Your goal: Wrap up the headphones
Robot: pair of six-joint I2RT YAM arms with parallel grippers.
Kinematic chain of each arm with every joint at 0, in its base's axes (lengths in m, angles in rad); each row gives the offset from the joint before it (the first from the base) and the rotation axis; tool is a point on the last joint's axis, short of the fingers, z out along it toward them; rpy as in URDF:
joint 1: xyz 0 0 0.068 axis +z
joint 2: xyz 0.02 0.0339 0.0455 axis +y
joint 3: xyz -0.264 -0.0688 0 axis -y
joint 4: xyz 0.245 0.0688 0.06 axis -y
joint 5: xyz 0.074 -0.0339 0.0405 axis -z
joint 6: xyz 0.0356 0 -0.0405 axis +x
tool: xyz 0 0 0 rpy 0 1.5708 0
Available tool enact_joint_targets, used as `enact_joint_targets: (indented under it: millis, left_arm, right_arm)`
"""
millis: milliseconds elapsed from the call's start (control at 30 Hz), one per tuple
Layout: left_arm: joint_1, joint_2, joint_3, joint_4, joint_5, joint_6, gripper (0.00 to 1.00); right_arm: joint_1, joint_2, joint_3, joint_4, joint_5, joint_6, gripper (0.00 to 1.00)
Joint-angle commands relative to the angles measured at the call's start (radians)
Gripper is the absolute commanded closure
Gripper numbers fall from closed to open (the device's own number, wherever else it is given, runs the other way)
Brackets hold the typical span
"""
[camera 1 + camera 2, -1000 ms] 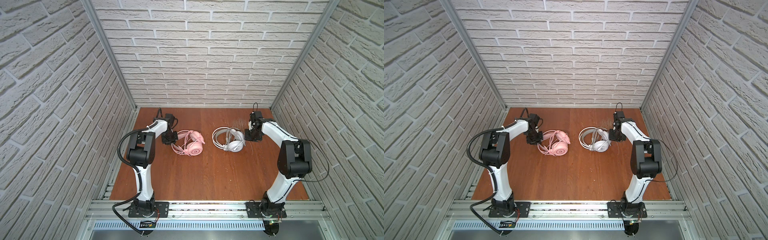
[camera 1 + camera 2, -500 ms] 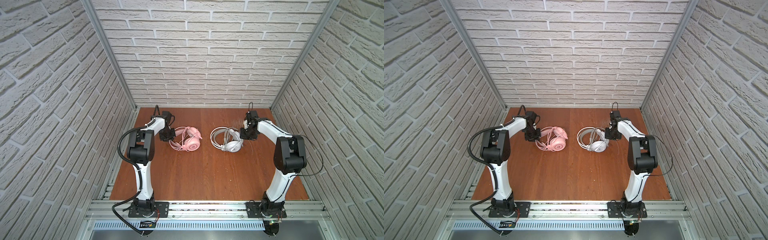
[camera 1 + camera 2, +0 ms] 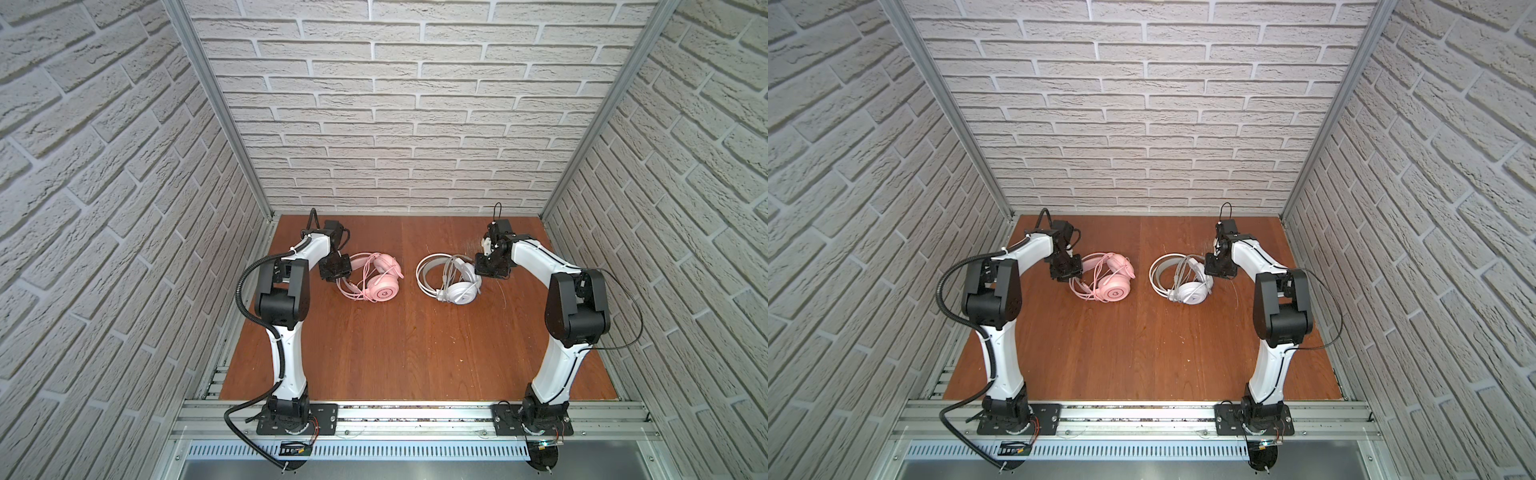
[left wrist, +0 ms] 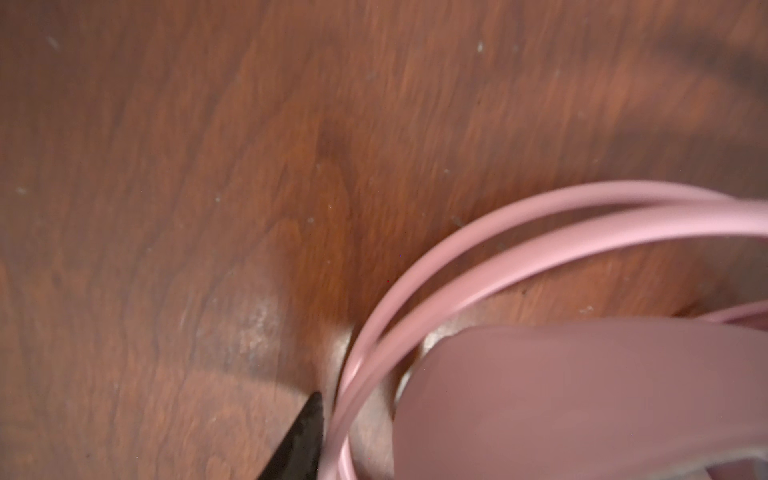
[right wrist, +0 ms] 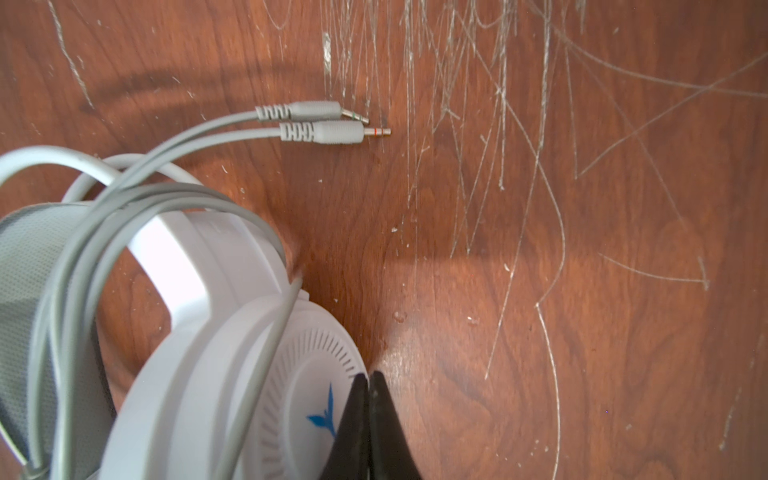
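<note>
On the brown wooden table (image 3: 374,340), as both top views show it, lie two headsets side by side toward the far wall: the pink headphones (image 3: 376,277) left of centre, the white headphones (image 3: 451,279) right of centre, close to each other, each with its cord draped in loops over the band and cups. At the pink set's outer edge sits the left gripper (image 3: 337,268), low over the headband; at the white set's outer edge sits the right gripper (image 3: 490,268), beside the far cup. Same layout in a top view from the neighbouring eye: pink headphones (image 3: 1106,276), white headphones (image 3: 1183,278), left gripper (image 3: 1066,268), right gripper (image 3: 1220,266). Left wrist view, blurred: pink headphones (image 4: 582,395) fill the corner, the twin thin pink band hoops curving across the wood, a broad padded pink strap under them; a single dark fingertip (image 4: 303,436) shows just beside the hoops, the other finger out of frame, so whether this gripper is wide, narrow or holding anything I cannot tell. Right wrist view: white headphones (image 5: 232,361) with grey mesh band, grey cord looped over the cup, two grey jack plugs (image 5: 328,122) lying side by side on the scratched wood; right gripper (image 5: 369,382) has its two black tips pressed together, gripping nothing, over the rim of the ribbed white cup with the blue mark.
</note>
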Motion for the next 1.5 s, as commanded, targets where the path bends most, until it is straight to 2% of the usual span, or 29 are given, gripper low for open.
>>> enact_joint_targets:
  millis: [0,167,333,433,567,633,733,900,1067,1233,1300,1400,1467]
  left_arm:
    - [0.008,-0.032,-0.006,0.020,-0.003,-0.023,0.53]
    - [0.008,-0.054,-0.006,0.025,0.006,-0.049,0.37]
    - [0.000,-0.095,-0.004,0.018,0.008,-0.070,0.12]
    - [-0.010,-0.133,0.010,0.005,-0.013,-0.076,0.03]
    - [-0.035,-0.207,0.042,-0.028,-0.075,-0.023,0.02]
    - [-0.046,-0.268,0.030,-0.017,-0.135,0.018,0.02]
    - [-0.058,-0.403,-0.073,0.091,-0.293,0.064,0.02]
    - [-0.056,-0.626,-0.378,0.439,-0.482,0.155,0.02]
    - [-0.039,-0.724,-0.593,0.636,-0.580,0.253,0.02]
    - [-0.033,-0.805,-0.849,0.991,-0.642,0.318,0.02]
    - [-0.033,-0.817,-0.937,1.129,-0.637,0.347,0.02]
    - [-0.025,-0.795,-0.979,1.179,-0.646,0.372,0.02]
    - [-0.016,-0.774,-1.003,1.216,-0.652,0.365,0.02]
  right_arm:
    - [-0.002,-0.089,-0.009,0.009,0.001,0.001,0.92]
    - [-0.026,-0.203,-0.056,0.031,0.052,-0.027,0.92]
    - [-0.067,-0.373,-0.188,0.166,0.072,-0.049,0.82]
    - [-0.081,-0.444,-0.254,0.209,0.123,-0.072,0.58]
    - [-0.109,-0.538,-0.411,0.356,0.146,-0.080,0.21]
    - [-0.125,-0.575,-0.500,0.449,0.150,-0.078,0.14]
    - [-0.139,-0.636,-0.650,0.628,0.160,-0.069,0.05]
    - [-0.142,-0.708,-0.879,0.922,0.227,-0.065,0.03]
    - [-0.141,-0.732,-1.053,1.197,0.219,-0.092,0.03]
    - [-0.142,-0.648,-1.081,1.331,0.136,-0.106,0.03]
    - [-0.141,-0.622,-1.053,1.309,0.097,-0.118,0.03]
    - [-0.142,-0.562,-1.081,1.439,0.026,-0.118,0.03]
    - [-0.138,-0.521,-1.089,1.513,-0.045,-0.162,0.03]
